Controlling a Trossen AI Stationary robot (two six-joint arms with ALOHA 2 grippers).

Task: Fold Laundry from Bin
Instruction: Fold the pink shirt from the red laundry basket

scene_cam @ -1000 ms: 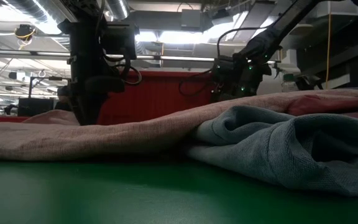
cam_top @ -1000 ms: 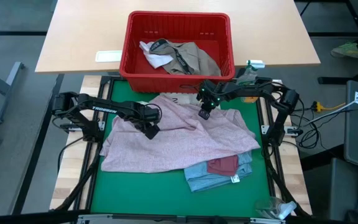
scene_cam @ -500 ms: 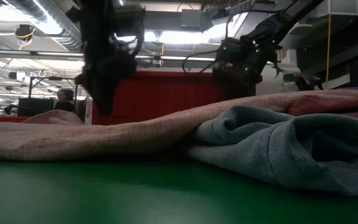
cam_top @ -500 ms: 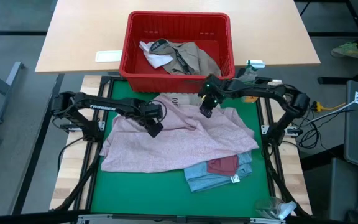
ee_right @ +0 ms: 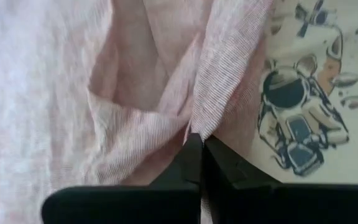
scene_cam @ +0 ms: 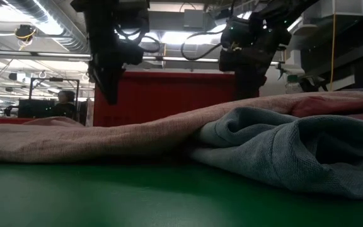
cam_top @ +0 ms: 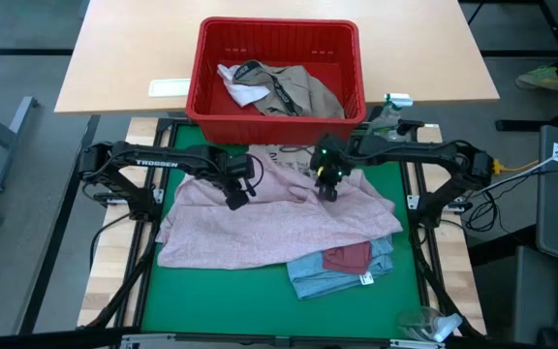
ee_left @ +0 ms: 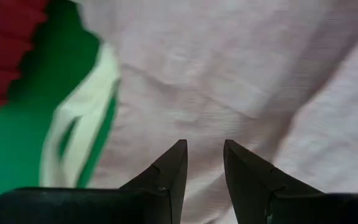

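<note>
Laundry [cam_top: 279, 85] (khaki, white) in bin [cam_top: 206, 107] — pink shirt [cam_top: 260, 228] outside.

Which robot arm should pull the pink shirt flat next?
Probably the right. Its end effector is already shut on a fold of the pink shirt, while the left end effector hangs open above it, holding nothing.

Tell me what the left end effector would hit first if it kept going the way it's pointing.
Most likely the pale pink garment. The left end effector points down at that cloth with its fingers slightly apart and nothing between them. How far above it hangs is unclear.
</note>
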